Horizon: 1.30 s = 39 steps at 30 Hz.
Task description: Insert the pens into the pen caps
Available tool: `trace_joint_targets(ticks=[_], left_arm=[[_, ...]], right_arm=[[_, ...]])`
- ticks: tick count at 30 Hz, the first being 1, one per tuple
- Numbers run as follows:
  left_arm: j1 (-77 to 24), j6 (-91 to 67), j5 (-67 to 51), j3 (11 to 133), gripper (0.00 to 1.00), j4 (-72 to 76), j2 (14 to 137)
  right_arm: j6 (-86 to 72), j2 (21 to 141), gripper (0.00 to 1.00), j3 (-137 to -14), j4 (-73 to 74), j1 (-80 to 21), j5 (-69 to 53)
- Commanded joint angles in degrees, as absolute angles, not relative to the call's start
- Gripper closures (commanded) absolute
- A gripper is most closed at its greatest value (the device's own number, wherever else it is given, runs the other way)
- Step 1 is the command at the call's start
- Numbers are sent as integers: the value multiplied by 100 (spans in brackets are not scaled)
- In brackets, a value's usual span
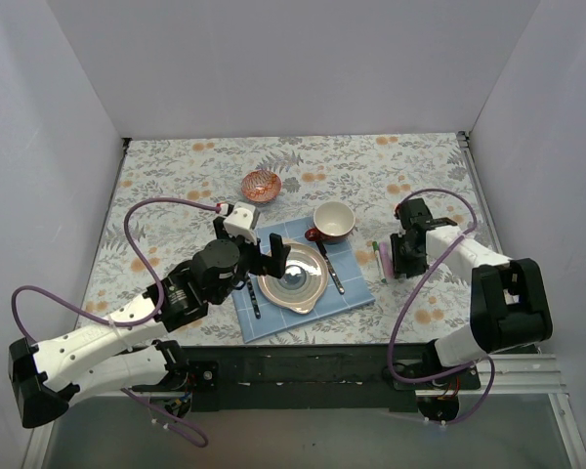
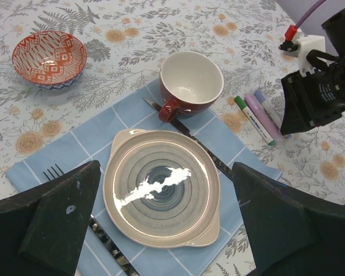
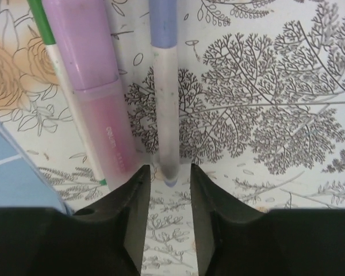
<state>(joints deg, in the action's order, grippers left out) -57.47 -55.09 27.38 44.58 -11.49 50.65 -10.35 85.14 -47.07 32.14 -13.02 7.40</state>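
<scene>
Three pens lie side by side on the floral cloth right of the blue mat [image 1: 381, 260]. In the right wrist view they are a thin white pen with a green end [image 3: 57, 69], a pink marker [image 3: 112, 138] with a lilac cap [image 3: 80, 40], and a white pen [image 3: 164, 109] with a blue-purple cap [image 3: 163, 23]. My right gripper [image 3: 168, 190] is open low over the cloth. The white pen's purple tip sits at the mouth of its jaws, not gripped. My left gripper [image 2: 167, 224] is wide open and empty above the plate [image 2: 161, 190]. The pens also show in the left wrist view [image 2: 257, 118].
A blue checked mat [image 1: 347, 293] holds the grey plate [image 1: 291, 276], a fork [image 2: 54, 172] on its left and a knife [image 2: 187, 131] on its right. A red mug [image 1: 333, 221] stands behind the plate. A patterned red bowl [image 1: 261, 184] sits further back.
</scene>
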Motion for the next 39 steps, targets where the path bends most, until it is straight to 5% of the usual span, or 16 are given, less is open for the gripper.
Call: trace_joint_targets(ticks=[1, 3, 4, 8, 16, 39], left_arm=[[-5730, -5545, 2646, 4544, 2, -1099, 4983], [-5730, -5651, 2523, 4623, 2, -1142, 5001], [-5730, -5721, 2453, 4719, 2, -1177, 5001], [-5730, -5950, 2075, 4930, 2, -1292, 4870], [-5730, -6380, 1381, 5027, 2, -1160, 4325], [-5730, -6592, 1239, 4834, 2, -923, 3621]], right_arm=[[-1134, 7737, 48, -5395, 3656, -1344, 416], [-1046, 7446, 44, -5841, 3770, -1432, 46], [-1037, 7183, 30, -5993, 3814, -1450, -461], [-1160, 6392, 2, -6565, 3684, -1459, -1290], [-1968, 4616, 2, -6065, 2549, -1459, -1952], [-2136, 4026, 2, -5801, 2268, -1459, -2083]])
